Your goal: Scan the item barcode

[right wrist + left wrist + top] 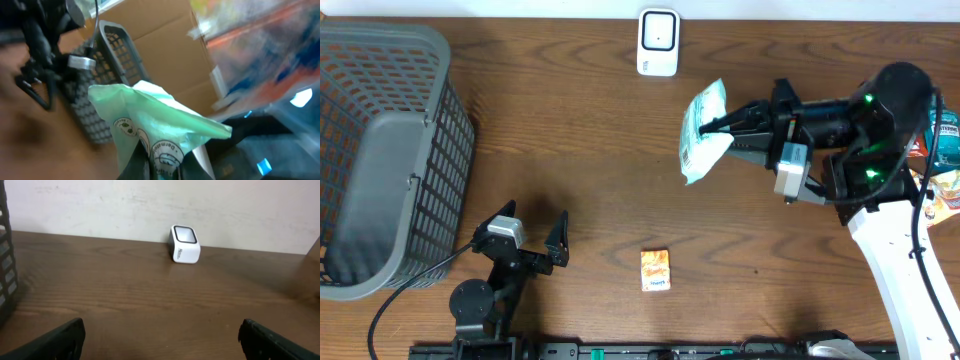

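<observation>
Pinching the packet [703, 130] near the far scanner [658, 42], the right gripper [726, 135] presents it; the left gripper [533, 224] gapes empty. Next, probably aim its barcode there.

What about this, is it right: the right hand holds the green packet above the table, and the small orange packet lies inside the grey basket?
Not quite. The overhead view shows the small orange packet lying on the table, outside the grey basket. The right hand does hold the green packet above the table.
</observation>
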You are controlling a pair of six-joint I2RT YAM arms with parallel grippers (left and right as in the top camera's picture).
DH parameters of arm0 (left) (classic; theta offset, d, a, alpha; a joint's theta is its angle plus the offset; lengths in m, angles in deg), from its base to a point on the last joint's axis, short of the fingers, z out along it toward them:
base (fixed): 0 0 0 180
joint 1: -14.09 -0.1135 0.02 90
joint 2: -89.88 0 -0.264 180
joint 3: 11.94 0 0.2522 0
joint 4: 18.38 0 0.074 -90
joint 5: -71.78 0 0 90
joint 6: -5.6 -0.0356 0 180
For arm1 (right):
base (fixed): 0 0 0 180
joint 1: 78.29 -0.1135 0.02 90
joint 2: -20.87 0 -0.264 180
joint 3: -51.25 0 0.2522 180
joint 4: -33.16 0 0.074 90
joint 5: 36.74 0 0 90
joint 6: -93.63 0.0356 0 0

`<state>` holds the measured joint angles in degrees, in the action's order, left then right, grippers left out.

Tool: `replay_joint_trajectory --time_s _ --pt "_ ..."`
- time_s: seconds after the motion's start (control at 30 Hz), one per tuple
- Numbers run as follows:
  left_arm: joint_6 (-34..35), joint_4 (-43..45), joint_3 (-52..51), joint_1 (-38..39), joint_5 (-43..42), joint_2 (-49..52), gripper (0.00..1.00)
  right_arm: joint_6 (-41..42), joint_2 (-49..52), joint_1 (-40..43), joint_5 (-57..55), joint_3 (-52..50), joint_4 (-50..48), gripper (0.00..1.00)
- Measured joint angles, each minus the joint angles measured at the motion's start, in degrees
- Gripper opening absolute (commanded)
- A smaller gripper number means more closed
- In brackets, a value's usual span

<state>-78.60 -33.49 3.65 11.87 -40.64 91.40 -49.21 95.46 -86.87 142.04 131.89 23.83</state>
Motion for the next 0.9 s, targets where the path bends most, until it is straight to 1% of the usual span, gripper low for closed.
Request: replay_joint_trajectory --time_s 0.07,0.13,0.33,0.43,0.5,0.57,0.63,0.7,0.77,0.9 --pt "0.0 0.0 0.0 0.0 0.0 0.0 0.98 0.9 0.0 0.0 0.0 0.0 -4.5 0.01" --pt "0.0 0.0 0.0 0.0 0.0 0.0 0.98 2.3 0.0 0.0 -0.1 0.0 -7.0 0.01" --pt "0.0 0.0 0.0 0.0 0.0 0.0 0.98 6.7 0.0 0.0 -0.1 0.0 -7.2 0.01" --pt "0.0 0.0 0.0 0.0 0.0 0.0 0.98 11.9 0.0 0.0 -0.1 0.0 -5.2 0.01" --pt "0.0 0.0 0.0 0.0 0.0 0.0 0.98 15.5 0.0 0.0 -0.1 0.0 -0.1 0.01" --pt "0.0 0.0 0.0 0.0 0.0 0.0 0.98 17.9 0.5 0.0 -0.2 0.2 7.7 0.01" --pt "0.0 0.0 0.0 0.0 0.0 0.0 0.98 19.7 1.5 0.2 -1.9 0.4 18.9 0.01" --pt "0.0 0.0 0.0 0.0 0.0 0.0 0.98 21.0 3.8 0.1 -6.0 0.6 29.7 0.01" --pt "0.0 0.0 0.0 0.0 0.0 0.0 0.98 23.1 6.7 0.1 -9.1 0.5 34.5 0.01" --pt "0.0 0.0 0.0 0.0 0.0 0.0 0.98 33.1 13.5 0.0 -14.1 0.4 32.9 0.01"
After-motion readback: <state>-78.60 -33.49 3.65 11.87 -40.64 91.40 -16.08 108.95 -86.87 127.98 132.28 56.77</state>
